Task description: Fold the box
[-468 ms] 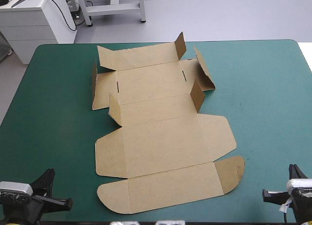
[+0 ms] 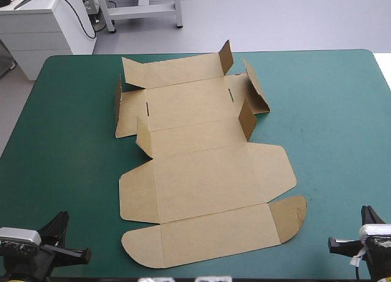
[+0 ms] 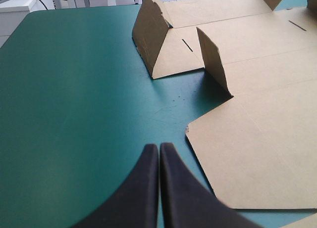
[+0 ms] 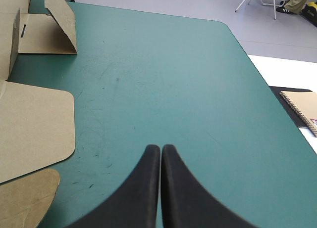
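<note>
The brown box (image 2: 198,166) lies as a cut sheet in the middle of the teal-green table, mostly flat. At its far half several small side flaps stand up, among them one on the left (image 3: 213,60) and one on the right (image 4: 62,20). My left gripper (image 3: 159,148) rests shut over bare cover near the table's near-left corner (image 2: 58,248), the sheet's rounded left flap (image 3: 247,163) just beside and ahead of it. My right gripper (image 4: 161,149) is shut over bare cover at the near-right corner (image 2: 360,242), with the box's right flaps (image 4: 34,129) off to its side.
The teal-green cover (image 2: 330,111) runs wide on both sides of the sheet. Beyond the table's far-left corner stands a white cabinet (image 2: 43,31). A spiral notebook (image 4: 302,107) lies past the table's right edge.
</note>
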Controlling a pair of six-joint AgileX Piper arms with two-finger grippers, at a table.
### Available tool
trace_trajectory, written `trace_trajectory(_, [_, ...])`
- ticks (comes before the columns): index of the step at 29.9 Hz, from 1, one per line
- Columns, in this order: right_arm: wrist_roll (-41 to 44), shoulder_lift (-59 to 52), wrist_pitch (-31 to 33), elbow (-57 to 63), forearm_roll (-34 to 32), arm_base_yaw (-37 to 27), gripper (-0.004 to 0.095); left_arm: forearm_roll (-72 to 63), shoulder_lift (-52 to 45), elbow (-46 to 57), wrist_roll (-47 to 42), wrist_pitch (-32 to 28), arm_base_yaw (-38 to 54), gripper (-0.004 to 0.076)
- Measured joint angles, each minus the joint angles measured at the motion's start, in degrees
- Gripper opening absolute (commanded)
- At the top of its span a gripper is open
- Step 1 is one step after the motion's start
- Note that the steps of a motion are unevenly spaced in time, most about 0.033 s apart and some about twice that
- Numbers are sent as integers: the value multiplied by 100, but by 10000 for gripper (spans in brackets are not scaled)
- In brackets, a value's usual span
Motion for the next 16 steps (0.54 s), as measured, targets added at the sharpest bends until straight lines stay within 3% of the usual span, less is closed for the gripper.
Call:
trace_trajectory(6, [-361,97,231,-172,539,0,-2,-5,0,0,0,0,0,-8])
trace_trajectory(16, [-1770,1641,484,-1275,2261,0,-2,-5,0,0,0,0,0,-8])
